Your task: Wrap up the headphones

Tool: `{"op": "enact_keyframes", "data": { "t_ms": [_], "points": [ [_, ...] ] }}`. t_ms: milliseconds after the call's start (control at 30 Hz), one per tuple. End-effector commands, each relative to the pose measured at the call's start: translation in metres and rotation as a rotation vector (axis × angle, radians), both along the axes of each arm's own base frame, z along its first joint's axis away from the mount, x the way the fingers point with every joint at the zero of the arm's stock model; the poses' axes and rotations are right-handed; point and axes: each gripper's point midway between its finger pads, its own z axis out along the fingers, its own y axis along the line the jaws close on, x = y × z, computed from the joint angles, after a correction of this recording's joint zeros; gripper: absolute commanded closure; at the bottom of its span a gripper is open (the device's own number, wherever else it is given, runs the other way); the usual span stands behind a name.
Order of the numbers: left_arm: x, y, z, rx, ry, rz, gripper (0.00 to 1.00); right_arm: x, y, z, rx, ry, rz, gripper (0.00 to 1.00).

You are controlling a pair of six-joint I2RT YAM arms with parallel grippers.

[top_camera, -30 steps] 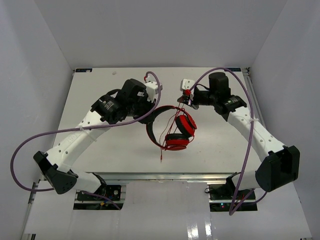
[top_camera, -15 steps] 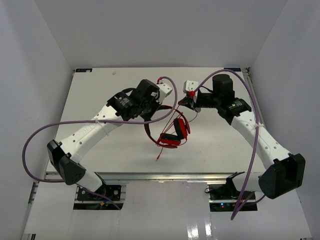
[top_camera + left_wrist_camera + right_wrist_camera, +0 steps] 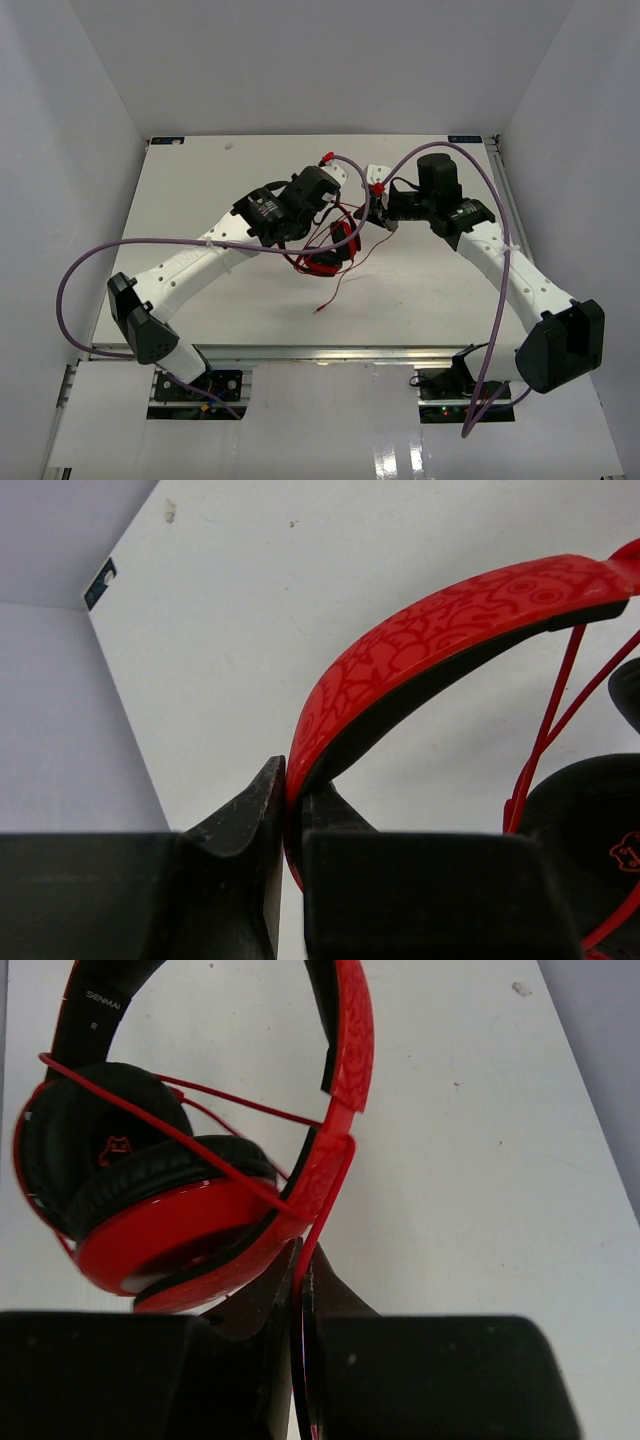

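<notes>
The red headphones point(image 3: 328, 250) hang tilted between my two grippers over the middle of the table. In the left wrist view my left gripper point(image 3: 290, 795) is shut on the red patterned headband point(image 3: 440, 640). It sits at the headphones' upper left in the top view point(image 3: 322, 222). My right gripper point(image 3: 308, 1260) is shut on the thin red cable point(image 3: 330, 1195), just below the ear cups point(image 3: 170, 1230). Strands of cable cross the cups. From above, the right gripper point(image 3: 373, 207) is at the headphones' upper right. The loose cable point(image 3: 347, 278) trails down to its plug point(image 3: 318, 310) on the table.
The white table point(image 3: 200, 180) is walled in at the left, right and back. Thick purple robot cables point(image 3: 75, 275) loop off both arms, one arching over the right arm point(image 3: 490, 190). The table's front edge point(image 3: 320, 348) lies just below the plug.
The left arm has moved and turned the headband. The headphones shifted a little to the left, and the plug stayed about where it was.
</notes>
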Motion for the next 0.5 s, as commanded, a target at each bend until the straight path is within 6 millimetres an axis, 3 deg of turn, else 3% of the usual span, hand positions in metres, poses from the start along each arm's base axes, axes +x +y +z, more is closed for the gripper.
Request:
{"op": "enact_keyframes", "data": {
  "t_ms": [0,200,467],
  "points": [
    [0.014,0.04,0.045,0.053,-0.205,0.217,1.0,-0.014,0.009,0.006,0.051,0.119,0.045,0.92],
    [0.016,0.053,0.059,0.074,-0.289,0.305,1.0,-0.032,0.02,0.012,0.096,0.261,0.12,0.92],
    [0.016,0.053,0.076,0.056,-0.373,0.365,1.0,-0.055,0.032,0.018,0.157,0.462,0.212,0.92]
  ]
}}
